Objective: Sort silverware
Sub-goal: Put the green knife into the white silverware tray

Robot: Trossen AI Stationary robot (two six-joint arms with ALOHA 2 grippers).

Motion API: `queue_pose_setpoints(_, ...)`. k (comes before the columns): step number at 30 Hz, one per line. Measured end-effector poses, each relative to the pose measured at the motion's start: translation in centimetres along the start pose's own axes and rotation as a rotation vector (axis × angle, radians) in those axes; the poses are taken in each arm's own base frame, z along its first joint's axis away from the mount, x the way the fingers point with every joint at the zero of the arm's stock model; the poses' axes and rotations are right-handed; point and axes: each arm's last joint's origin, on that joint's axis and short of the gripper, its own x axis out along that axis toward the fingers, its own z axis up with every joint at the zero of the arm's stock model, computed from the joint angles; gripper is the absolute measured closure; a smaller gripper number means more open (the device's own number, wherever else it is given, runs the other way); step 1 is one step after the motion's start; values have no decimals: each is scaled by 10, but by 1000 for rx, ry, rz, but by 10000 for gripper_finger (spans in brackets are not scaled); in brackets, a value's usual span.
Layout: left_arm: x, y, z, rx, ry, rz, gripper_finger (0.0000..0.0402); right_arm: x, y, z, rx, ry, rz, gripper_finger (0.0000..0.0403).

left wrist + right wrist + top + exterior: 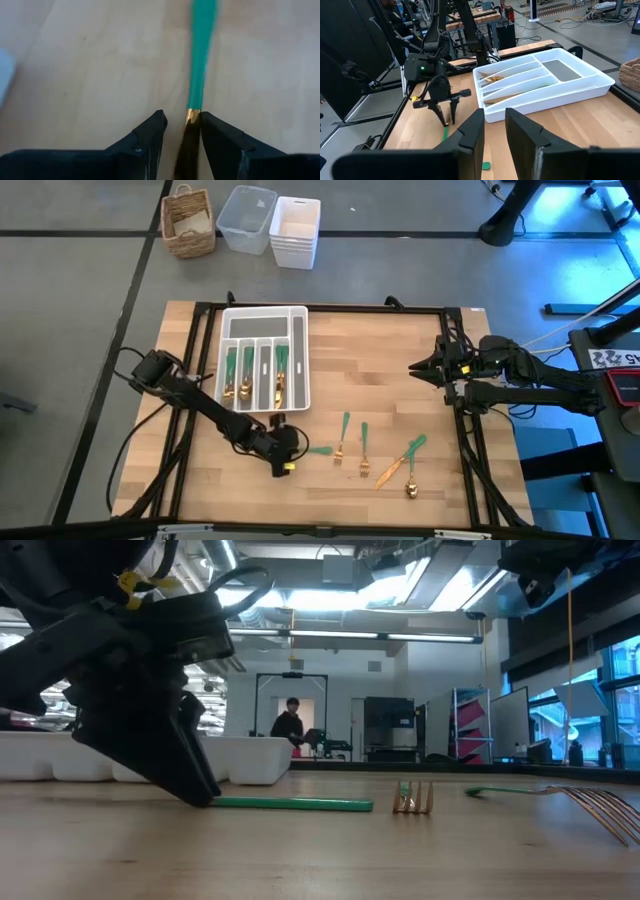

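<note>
The left arm reaches across the table, its left gripper [285,452] angled down with both fingertips [150,131] near the surface, jaws parted. The right arm waits folded at the far side, its right gripper [418,367] raised, jaws parted.

glossy gold-headed silverware [364,455] on matt wooden table [380,350].

green-handled gold silverware [364,452], white tray [296,330], pale wood table [380,360], seemingly black claw [182,145]
</note>
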Motion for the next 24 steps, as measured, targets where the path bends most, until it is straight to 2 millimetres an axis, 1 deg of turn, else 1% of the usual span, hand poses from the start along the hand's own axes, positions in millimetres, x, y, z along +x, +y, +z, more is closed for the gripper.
queue_pose_setpoints(5,-15,10,-3,-4,68,69,275,0,0,0,0,0,0,322)
queue_pose_setpoints(9,-21,15,-6,-12,119,110,275,0,0,0,0,1,0,322)
queue_pose_setpoints(15,-21,13,-3,43,98,86,275,0,0,0,0,1,0,322)
queue_pose_setpoints(22,-24,5,12,166,69,53,275,0,0,0,0,1,0,322)
queue_pose_setpoints(24,-25,4,15,175,56,48,275,0,0,0,0,0,0,322)
